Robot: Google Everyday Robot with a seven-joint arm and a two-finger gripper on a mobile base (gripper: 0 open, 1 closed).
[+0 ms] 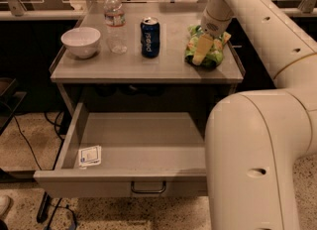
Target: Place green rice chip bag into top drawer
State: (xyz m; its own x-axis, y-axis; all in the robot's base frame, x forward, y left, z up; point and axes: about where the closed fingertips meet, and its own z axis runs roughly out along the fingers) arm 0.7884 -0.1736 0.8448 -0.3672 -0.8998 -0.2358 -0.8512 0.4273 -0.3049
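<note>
Gripper (pixel 202 51): was directly over the bag, at the table's 2 o'clock corner; opening and grasp could not be determined.
Green rice chip bag (pixel 218 50): lay on table (pixel 124 66), at 3 o'clock of can.
Can (pixel 150 36): blue, lettered "pepsi".
Top drawer (pixel 119 183): stood open at 6 o'clock; white card (pixel 90 156) inside, print unreadable.

cream pincer (pixel 201 54) on green rice chip bag (pixel 218 50) | blue can (pixel 150 36) | grey top drawer (pixel 148 144)

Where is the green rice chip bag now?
In the camera view, the green rice chip bag lies at the right end of the table, right of the Pepsi can, with the end effector at it.
</note>
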